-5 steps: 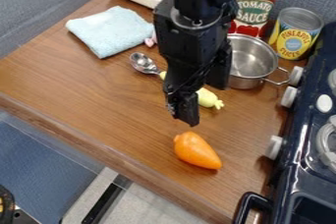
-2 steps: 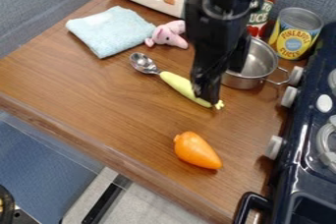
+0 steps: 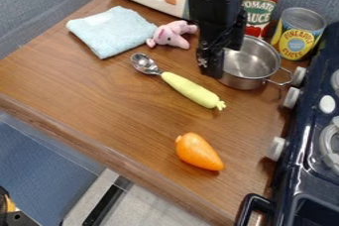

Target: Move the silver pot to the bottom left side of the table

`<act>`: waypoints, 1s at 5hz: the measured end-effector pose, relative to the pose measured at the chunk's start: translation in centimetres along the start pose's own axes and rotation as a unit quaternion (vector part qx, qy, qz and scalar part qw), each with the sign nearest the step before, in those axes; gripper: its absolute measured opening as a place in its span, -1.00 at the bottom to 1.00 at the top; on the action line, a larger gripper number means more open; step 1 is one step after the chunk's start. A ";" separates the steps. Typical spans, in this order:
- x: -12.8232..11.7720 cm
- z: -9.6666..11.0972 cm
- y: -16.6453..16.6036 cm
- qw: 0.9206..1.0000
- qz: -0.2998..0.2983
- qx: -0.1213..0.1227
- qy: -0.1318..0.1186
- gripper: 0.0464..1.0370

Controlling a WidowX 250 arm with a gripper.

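Camera view: your gripper (image 3: pixel 216 71) is at the pot (image 3: pixel 255 65), upper right, apart or clamped you cannot tell, with the whole move to the bottom left of the table (image 3: pixel 99 96) to do.

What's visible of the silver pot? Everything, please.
The pot is round, shiny and looks like metal, with an open top, rolled-looking rim and a thin loop handle on its right, towards the stove. It sits upright on the wooden table, in front of the two cans. The part of the inside that shows holds nothing. The gripper hangs at its left side, hiding that part; contact can't be told.
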State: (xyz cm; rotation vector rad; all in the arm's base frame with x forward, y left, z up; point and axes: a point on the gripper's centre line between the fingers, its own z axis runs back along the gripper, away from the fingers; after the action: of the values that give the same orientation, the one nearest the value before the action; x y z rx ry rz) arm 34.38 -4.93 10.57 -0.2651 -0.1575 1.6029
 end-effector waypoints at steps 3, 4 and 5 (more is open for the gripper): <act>0.6 -4.8 -1.7 0.999 -0.020 0.035 -0.010 0.82; 0.6 -5.3 -1.7 0.999 -0.023 0.023 -0.008 0.24; 1.0 -5.4 -1.5 0.999 -0.032 0.024 -0.020 -0.38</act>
State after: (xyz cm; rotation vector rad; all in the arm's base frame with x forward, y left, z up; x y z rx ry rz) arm 37.26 -4.21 5.68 -0.1899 -0.1570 1.5467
